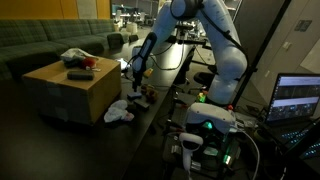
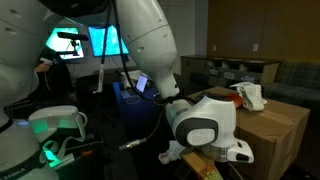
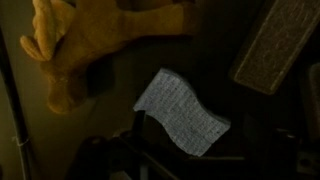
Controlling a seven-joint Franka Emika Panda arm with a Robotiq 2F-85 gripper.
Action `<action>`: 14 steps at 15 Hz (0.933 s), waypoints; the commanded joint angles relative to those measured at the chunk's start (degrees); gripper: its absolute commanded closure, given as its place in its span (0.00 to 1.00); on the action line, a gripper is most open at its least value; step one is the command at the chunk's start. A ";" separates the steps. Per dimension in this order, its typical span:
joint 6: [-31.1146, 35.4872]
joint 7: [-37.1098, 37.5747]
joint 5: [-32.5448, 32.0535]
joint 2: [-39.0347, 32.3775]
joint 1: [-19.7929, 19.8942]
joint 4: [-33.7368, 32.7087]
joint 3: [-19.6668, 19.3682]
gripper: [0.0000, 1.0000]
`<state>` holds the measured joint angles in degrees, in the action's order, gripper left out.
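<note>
Your jaws stand wide open; in the wrist view only one ribbed finger pad [image 3: 275, 45] shows, at the far edge of the picture, bare, with nothing pressed against it. Outward from there, count one tan plush toy [image 3: 80, 45], lying across the upper corner of the wrist view, and one grey ribbed sheet [image 3: 180, 112], curled in a wave, just beside the toy but apart from it; the sheet sits near the middle of that view. In an exterior view your gripper [image 1: 134, 80] points down just beside the side wall of one cardboard box [image 1: 70, 92]; one white cloth [image 1: 118, 112] lies crumpled at the foot of that box, below the gripper; a second white cloth [image 1: 72, 55] lies on the box top. Room is tight: the box wall stands on one side, the edge of the dark bench [image 1: 165, 110] on the other, and the gripper hangs in the narrow gap between them; above the box top the space opens toward the sofa [image 1: 45, 40].
</note>
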<state>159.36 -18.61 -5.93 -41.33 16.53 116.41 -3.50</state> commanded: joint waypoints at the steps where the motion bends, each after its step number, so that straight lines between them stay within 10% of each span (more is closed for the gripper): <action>1: 0.36 1.68 -0.05 4.26 -1.11 5.85 -0.18 0.00; 14: 8.08 1.23 2.63 2.82 0.70 13.82 4.80 0.00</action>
<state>163.71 -17.56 -4.38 -38.75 16.09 128.21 0.38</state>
